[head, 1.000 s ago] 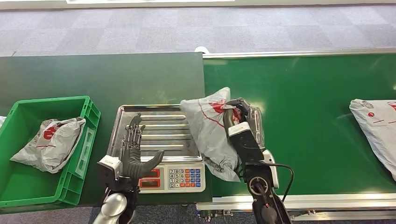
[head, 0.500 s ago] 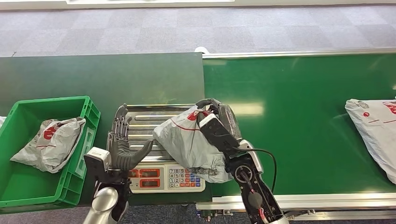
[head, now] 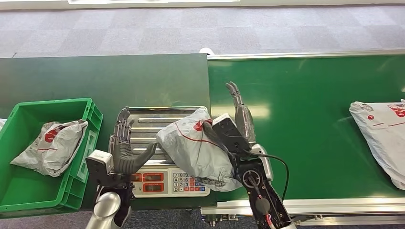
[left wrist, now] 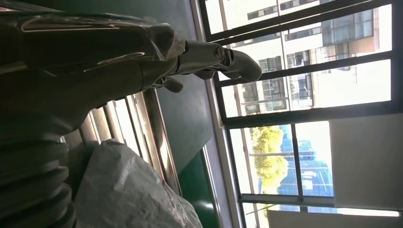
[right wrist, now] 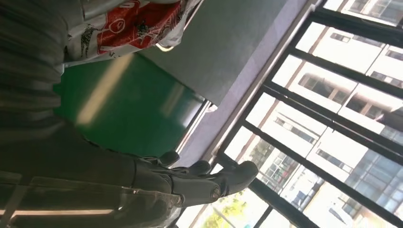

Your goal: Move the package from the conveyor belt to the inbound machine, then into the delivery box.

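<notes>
Far left of the head view: green box (head: 90, 125) with one bag (head: 50, 145) already inside. Left hand (head: 125, 145) stands at the scale's (head: 165, 143) left edge, fingers spread and upright, holding nothing. Package (head: 196, 148), centre frame, lies half on the scale tray and overhangs its right edge and the keypad. Right hand (head: 236, 119) sits against the package's right side, fingers straight and apart — no grip.

Risks: overhang could give a false weight or let the package slide off toward the belt (head: 310, 119); a one-sided push may bunch the soft bag. Another bag (head: 382, 133) waits far right.
</notes>
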